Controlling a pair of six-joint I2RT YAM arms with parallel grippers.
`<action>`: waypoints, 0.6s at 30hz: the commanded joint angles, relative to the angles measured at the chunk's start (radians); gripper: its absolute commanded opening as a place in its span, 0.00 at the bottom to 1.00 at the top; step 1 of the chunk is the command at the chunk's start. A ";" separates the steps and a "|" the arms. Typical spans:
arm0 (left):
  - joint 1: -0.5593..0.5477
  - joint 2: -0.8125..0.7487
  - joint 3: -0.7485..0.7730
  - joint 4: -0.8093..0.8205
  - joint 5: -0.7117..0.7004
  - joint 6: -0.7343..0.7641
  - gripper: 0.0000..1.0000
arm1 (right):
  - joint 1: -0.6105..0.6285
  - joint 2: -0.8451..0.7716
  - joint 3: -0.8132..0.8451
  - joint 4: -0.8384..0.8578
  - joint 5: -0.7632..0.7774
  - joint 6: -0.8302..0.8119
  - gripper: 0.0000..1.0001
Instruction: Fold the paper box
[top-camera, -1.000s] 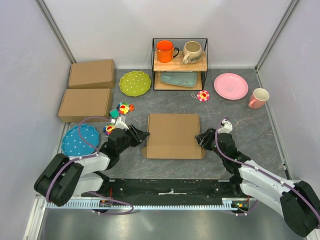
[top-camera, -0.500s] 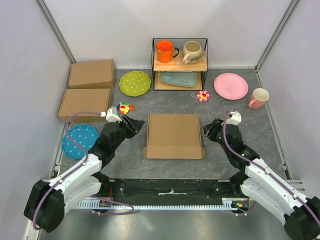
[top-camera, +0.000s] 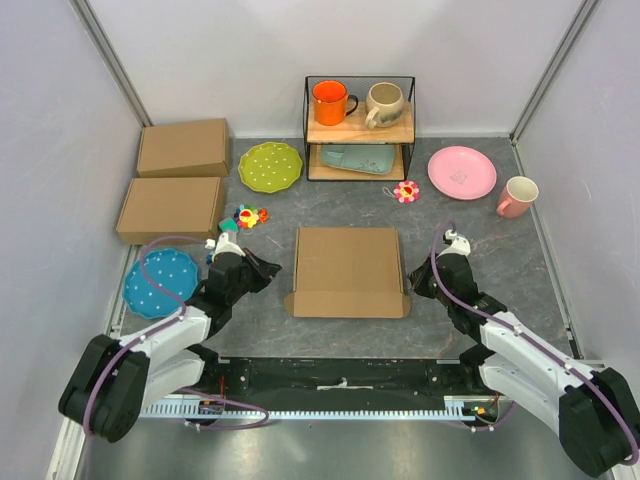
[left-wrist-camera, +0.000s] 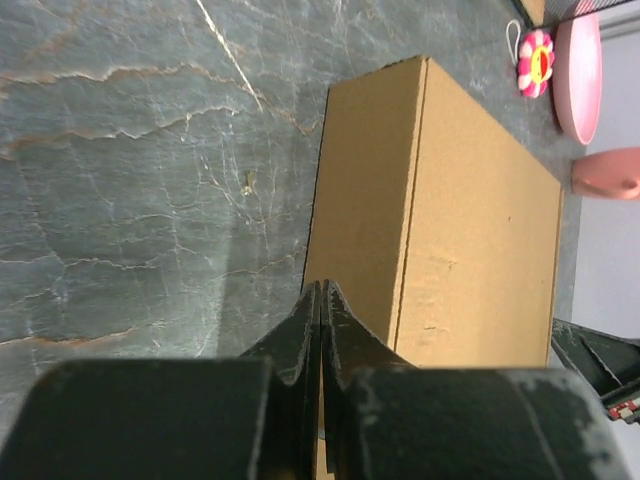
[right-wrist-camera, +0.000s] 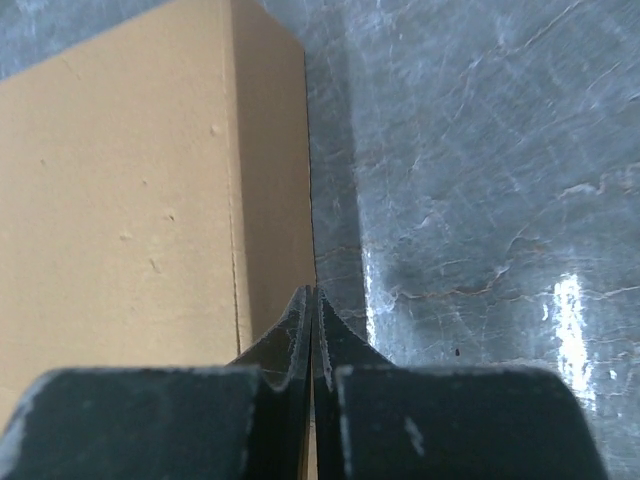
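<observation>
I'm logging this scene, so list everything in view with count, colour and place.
paper box: one, brown, table centre, lid down, front flap out
cardboard boxes: two, brown, back left
green plate: one, back left
blue plate: one, near left
pink plate: one, back right
pink mug: one, right edge
shelf: one, black wire, back centre
orange mug: one, top shelf
beige mug: one, top shelf
teal dish: one, lower shelf
flower toy: one, pink, before shelf
small toys: cluster, multicoloured, beside boxes
table: one, grey
left gripper: shut, left of paper box
right gripper: shut, right of paper box
</observation>
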 joint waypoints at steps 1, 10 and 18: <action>0.004 0.071 0.020 0.129 0.091 -0.014 0.02 | -0.003 0.024 -0.036 0.119 -0.073 0.027 0.00; 0.003 0.099 0.004 0.173 0.122 -0.021 0.02 | 0.000 0.032 -0.079 0.171 -0.127 0.050 0.00; -0.003 0.137 0.000 0.175 0.139 -0.024 0.02 | 0.000 0.015 -0.093 0.174 -0.133 0.056 0.00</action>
